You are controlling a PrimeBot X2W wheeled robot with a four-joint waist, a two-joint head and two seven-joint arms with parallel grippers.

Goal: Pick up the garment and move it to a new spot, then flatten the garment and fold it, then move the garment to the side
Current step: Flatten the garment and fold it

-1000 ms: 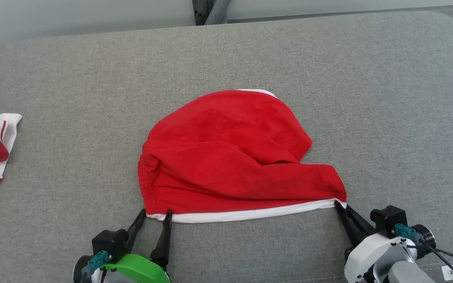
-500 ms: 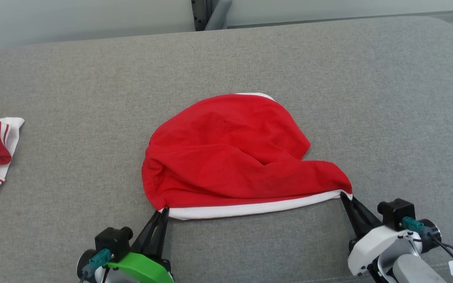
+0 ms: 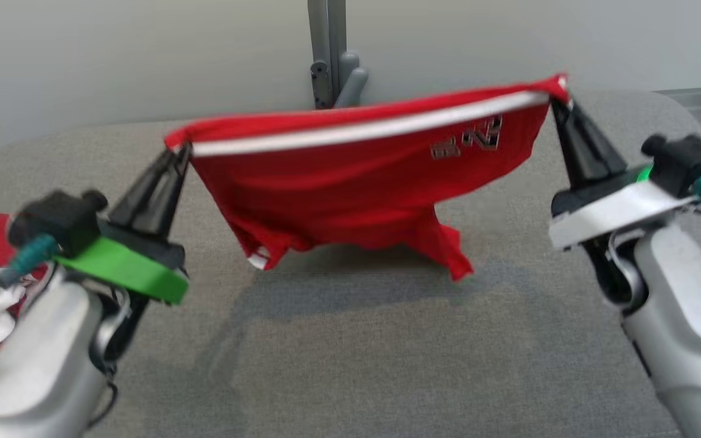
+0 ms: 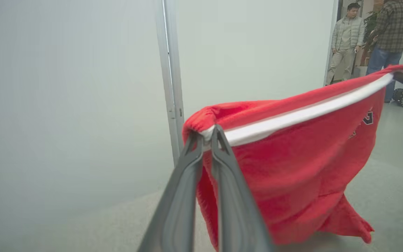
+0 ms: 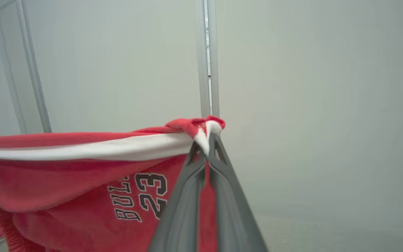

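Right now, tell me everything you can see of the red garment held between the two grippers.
The red garment is soft, knit-looking cloth with a white band along its top edge and dark lettering with a 23 near its right end. It hangs stretched in the air, its upper corners pinched by the shut left gripper and right gripper. Its lower corners dangle near the grey padded surface; contact is unclear.

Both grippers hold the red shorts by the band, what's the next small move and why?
Probably lift both arms slightly: left gripper and right gripper have jaws shut on the ends of the band, but the shorts hang with lower corners near the grey surface and could drag.
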